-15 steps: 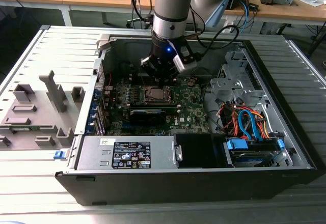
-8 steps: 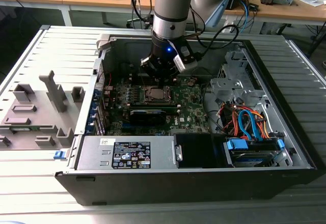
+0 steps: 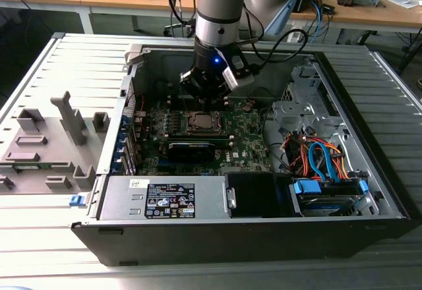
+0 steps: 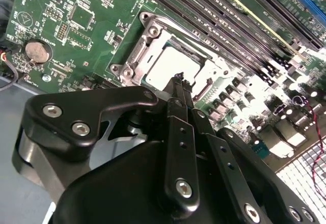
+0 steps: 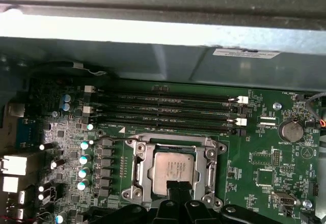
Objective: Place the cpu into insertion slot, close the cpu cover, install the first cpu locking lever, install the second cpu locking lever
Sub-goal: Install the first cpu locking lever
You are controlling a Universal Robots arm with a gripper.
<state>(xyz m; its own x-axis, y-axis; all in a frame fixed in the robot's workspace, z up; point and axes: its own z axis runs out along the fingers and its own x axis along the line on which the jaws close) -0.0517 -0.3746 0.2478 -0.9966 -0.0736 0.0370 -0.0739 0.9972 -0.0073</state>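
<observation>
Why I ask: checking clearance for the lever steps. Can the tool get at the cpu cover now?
Probably yes: the tool hangs just above the cpu cover, nothing visible between them.

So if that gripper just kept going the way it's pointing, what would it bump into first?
Probably the cpu: the gripper points at its edge in the second wrist view, though the gap between them is hard to judge.
</observation>
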